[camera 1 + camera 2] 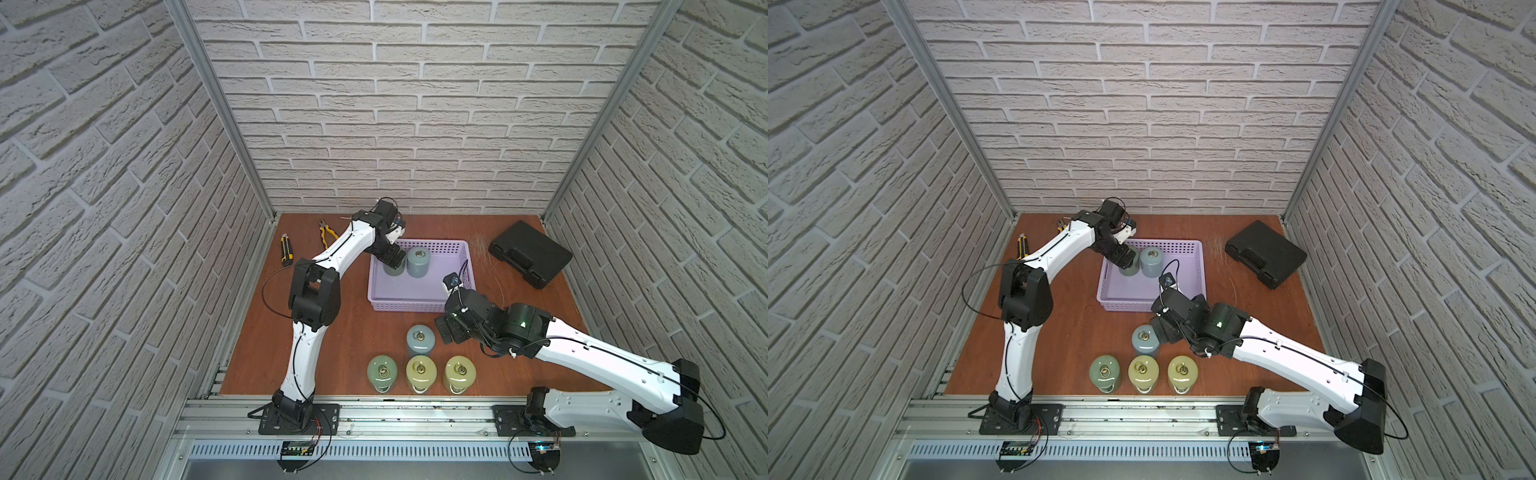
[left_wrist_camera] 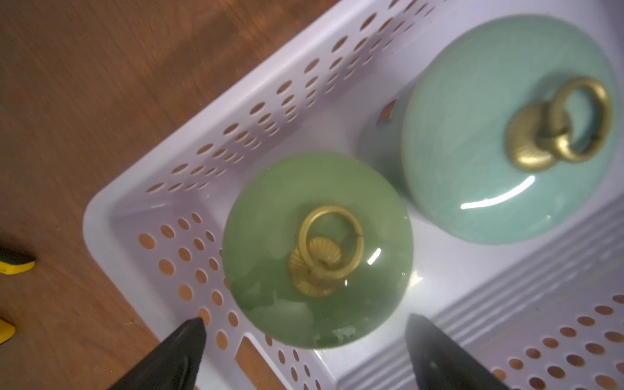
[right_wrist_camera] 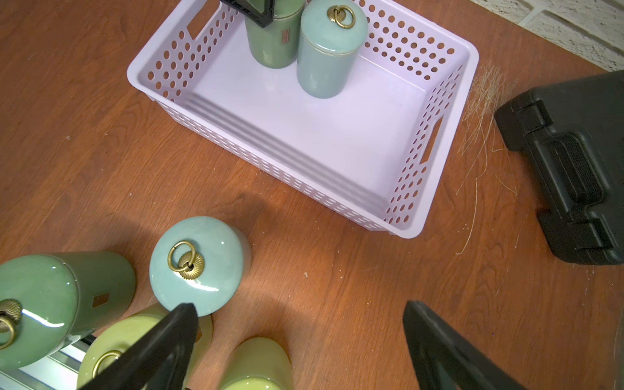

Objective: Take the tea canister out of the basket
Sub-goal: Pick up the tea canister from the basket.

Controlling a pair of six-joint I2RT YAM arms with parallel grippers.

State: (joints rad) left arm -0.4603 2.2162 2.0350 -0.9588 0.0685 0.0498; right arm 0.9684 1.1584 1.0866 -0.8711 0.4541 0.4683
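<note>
**Left gripper poised over the green canister in the basket**

In both top views the basket [image 1: 419,306] sat mid-table [image 1: 332,353]. A green canister [image 1: 394,272] and a blue canister [image 1: 418,262] stood upright, side by side, at its far left end. The left gripper [image 1: 392,259] hung right over the green canister and hid its lid. Four more stood out on the table in front of the basket. A loose blue canister [image 1: 420,338] came first. Nearer the front edge was a row of one loose green canister [image 1: 382,372] and two yellow canisters [image 1: 421,372]. The right gripper [image 1: 441,330] hovered just beside the loose blue canister. A case [image 1: 530,253] lay to the far right, with pliers [image 1: 326,232] and a knife [image 1: 286,249] at the far left.

From the left wrist, the fingers [image 2: 182,351] stood spread wide, one on each side of the green canister's lid. I saw no contact with it. The canister stood in the basket's corner, close to both walls. The blue canister was just beside it, and I could not tell whether they touched.

From the right wrist, the fingers [image 3: 162,341] were spread wide too, holding nothing, with mostly bare table between them. One tip showed over the edge of the loose blue canister's lid.
</note>
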